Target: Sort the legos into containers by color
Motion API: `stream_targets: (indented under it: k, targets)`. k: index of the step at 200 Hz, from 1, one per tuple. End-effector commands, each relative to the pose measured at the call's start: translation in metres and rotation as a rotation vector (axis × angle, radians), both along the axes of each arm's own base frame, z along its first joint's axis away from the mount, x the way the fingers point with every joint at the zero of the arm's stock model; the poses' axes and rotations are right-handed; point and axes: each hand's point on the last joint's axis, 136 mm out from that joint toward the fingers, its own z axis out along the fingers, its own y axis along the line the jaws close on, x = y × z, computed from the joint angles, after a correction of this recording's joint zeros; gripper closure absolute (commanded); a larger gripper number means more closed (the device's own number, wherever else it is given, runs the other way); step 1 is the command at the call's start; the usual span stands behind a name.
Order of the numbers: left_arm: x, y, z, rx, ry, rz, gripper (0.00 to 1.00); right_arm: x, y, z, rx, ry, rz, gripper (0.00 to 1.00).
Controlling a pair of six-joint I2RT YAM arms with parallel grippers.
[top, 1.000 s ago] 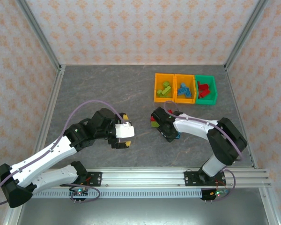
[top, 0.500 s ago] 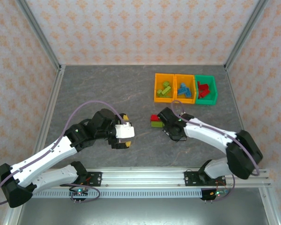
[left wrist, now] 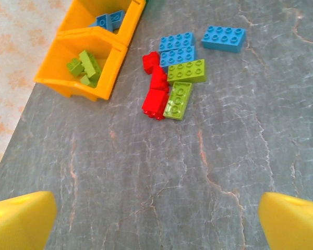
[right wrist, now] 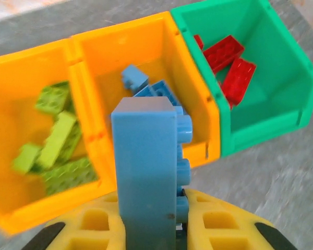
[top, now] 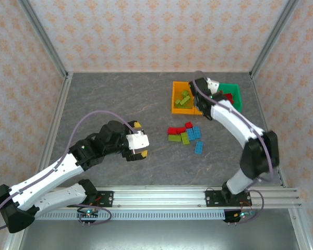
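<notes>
- The right gripper (right wrist: pixel 151 232) clamps its jaws on an upright light blue brick (right wrist: pixel 146 172) above the middle orange bin (right wrist: pixel 120 30).
- The left gripper (left wrist: pixel 156 221) hangs above the table (left wrist: pixel 146 177), jaws wide apart, holding nothing.
- Loose legos (left wrist: pixel 175 78) lie clustered beside the bins.

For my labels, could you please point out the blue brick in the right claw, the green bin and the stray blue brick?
held blue brick (right wrist: pixel 145 166): right wrist view, smooth side face.
green bin (right wrist: pixel 287 78): right wrist view, bare inner wall.
stray blue brick (left wrist: pixel 223 38): left wrist view, studded top.
</notes>
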Motion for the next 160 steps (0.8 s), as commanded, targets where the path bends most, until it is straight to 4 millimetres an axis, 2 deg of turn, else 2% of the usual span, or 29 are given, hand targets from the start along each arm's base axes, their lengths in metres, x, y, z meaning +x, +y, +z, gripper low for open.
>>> stream_targets:
  k: [1,17,40,51,62,79,97,112,125,141,160]
  targets:
    - [0.011,0.004,0.018,-0.05,-0.046,0.072,0.0,0.044,-0.015,-0.014,-0.1,0.09,0.062,0.79]
    - [0.01,0.005,0.018,-0.045,-0.052,0.068,0.0,0.072,-0.013,-0.029,-0.05,0.133,0.079,0.78]
    - [0.011,0.009,0.015,-0.025,-0.057,0.078,0.0,0.097,-0.018,-0.029,-0.028,0.113,0.048,0.66]
    - [0.012,0.009,0.014,-0.021,-0.059,0.079,0.0,0.101,-0.02,-0.029,-0.021,0.12,0.043,0.58]
    - [0.011,0.009,0.013,-0.019,-0.059,0.078,0.0,0.1,-0.016,-0.028,-0.004,0.138,0.057,0.43]
    - [0.011,0.008,0.014,-0.024,-0.058,0.075,0.0,0.089,-0.011,-0.022,0.034,0.145,0.073,0.38]
    - [0.011,0.006,0.012,-0.027,-0.047,0.066,0.0,0.067,-0.014,-0.004,0.07,0.117,0.053,0.38]
    - [0.009,0.003,0.009,-0.026,-0.032,0.052,0.0,0.038,-0.014,0.01,0.123,0.085,0.04,0.38]
    - [0.009,0.002,0.009,-0.025,-0.026,0.046,0.0,0.006,-0.011,0.014,0.174,0.071,0.031,0.38]
    - [0.008,0.0,0.009,-0.029,-0.025,0.039,0.0,-0.037,-0.003,0.007,0.222,0.076,0.03,0.37]
    - [0.008,-0.001,0.008,-0.032,-0.026,0.034,0.0,-0.09,0.012,-0.012,0.248,0.111,0.062,0.31]
